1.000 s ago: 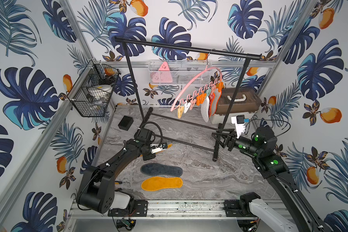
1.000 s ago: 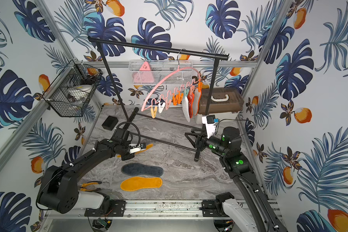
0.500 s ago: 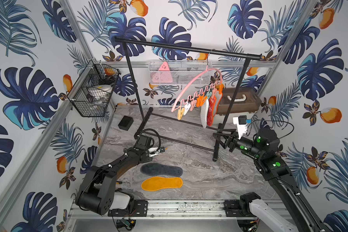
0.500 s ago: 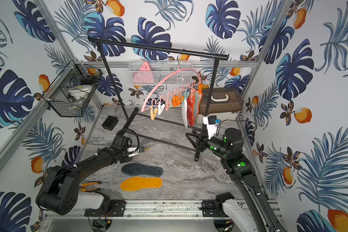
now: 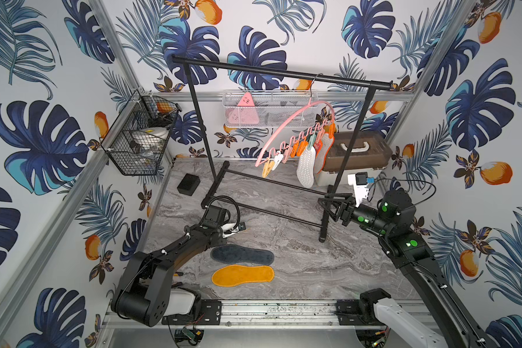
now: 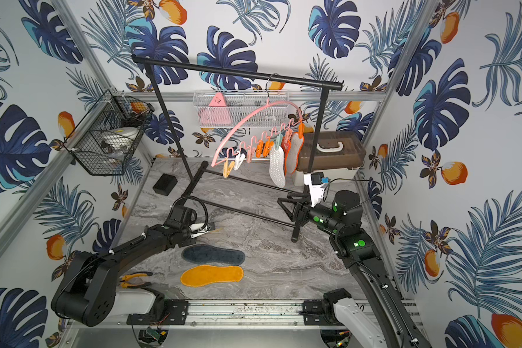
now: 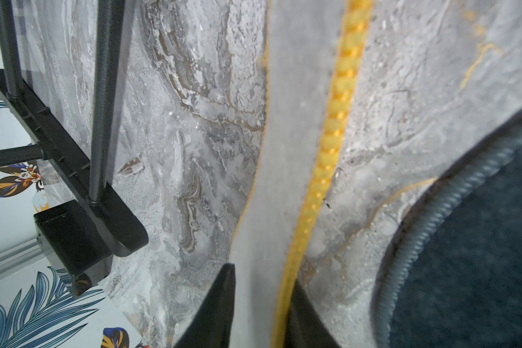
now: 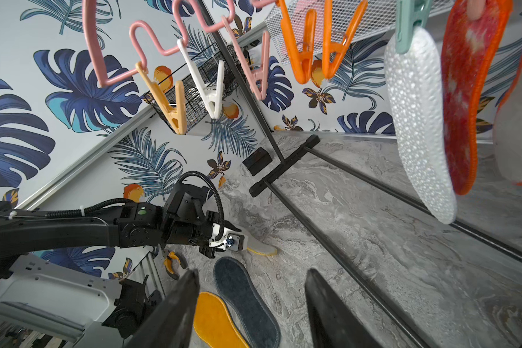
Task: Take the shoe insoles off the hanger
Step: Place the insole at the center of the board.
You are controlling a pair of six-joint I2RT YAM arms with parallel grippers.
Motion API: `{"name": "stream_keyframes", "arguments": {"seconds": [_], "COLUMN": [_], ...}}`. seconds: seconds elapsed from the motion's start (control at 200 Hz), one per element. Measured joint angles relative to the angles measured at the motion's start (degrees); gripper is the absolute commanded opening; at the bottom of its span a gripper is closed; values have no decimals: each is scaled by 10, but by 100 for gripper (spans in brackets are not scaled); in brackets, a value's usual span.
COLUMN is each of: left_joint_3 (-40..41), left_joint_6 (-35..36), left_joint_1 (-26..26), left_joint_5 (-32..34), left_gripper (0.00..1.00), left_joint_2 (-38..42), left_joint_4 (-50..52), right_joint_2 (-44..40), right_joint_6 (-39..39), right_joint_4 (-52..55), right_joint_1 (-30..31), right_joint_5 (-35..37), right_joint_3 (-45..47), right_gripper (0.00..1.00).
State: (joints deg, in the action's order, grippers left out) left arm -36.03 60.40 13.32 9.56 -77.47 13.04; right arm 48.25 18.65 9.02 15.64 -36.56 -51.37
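Left claw (image 7: 262,275) sits low over the counter (image 5: 299,241), the cream yellow-edged insole (image 7: 284,195) between its jaws; pinched or loose, I cannot tell. Right claw (image 8: 252,271) gapes wide, holding nothing. 3 insoles (image 8: 419,120) hang clipped on the pink hanger (image 8: 88,39); navy insole (image 5: 241,255) and orange insole (image 5: 243,274) lie flat.

Robot test cell dressed as a domestic laundry corner; the walls (image 5: 43,144) carry tropical-leaf wallpaper but are held by bare aluminium frame profiles (image 5: 76,186); a black left arm (image 5: 175,253) and right arm (image 5: 416,259) stand on a metal mounting rail (image 5: 278,310) at the front edge of a marble-patterned worktop (image 5: 299,250); household props comprise a black garment rail (image 5: 281,73), a pink clip hanger (image 5: 290,120), a wire basket (image 5: 136,144), a white mesh basket (image 5: 271,108) and a lidded storage box (image 5: 362,150).
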Motion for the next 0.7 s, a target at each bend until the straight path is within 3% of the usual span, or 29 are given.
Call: {"name": "stream_keyframes", "arguments": {"seconds": [0.125, 0.195, 0.245, 0.53, 0.7], "left_joint_3": [-6, -7, -8, -16, -29], "left_joint_6": [-5, -8, -14, -40, -55], "left_joint_1": [0, 0, 0, 2, 2], "left_joint_5": [-2, -4, -5, -22, -40], "left_gripper": [34, 46, 48, 53, 62], "left_joint_2": [0, 0, 0, 1, 15], "left_joint_4": [3, 4, 6, 29, 59], "right_joint_2": [2, 2, 2, 8, 15], "right_joint_6": [0, 0, 0, -1, -3], "right_joint_4": [-1, 0, 0, 1, 3], "right_joint_1": [1, 1, 1, 2, 2], "right_joint_5": [-1, -2, -2, -2, -2], "right_joint_3": [1, 1, 1, 4, 4], "right_gripper": [59, 59, 59, 59, 59]}}
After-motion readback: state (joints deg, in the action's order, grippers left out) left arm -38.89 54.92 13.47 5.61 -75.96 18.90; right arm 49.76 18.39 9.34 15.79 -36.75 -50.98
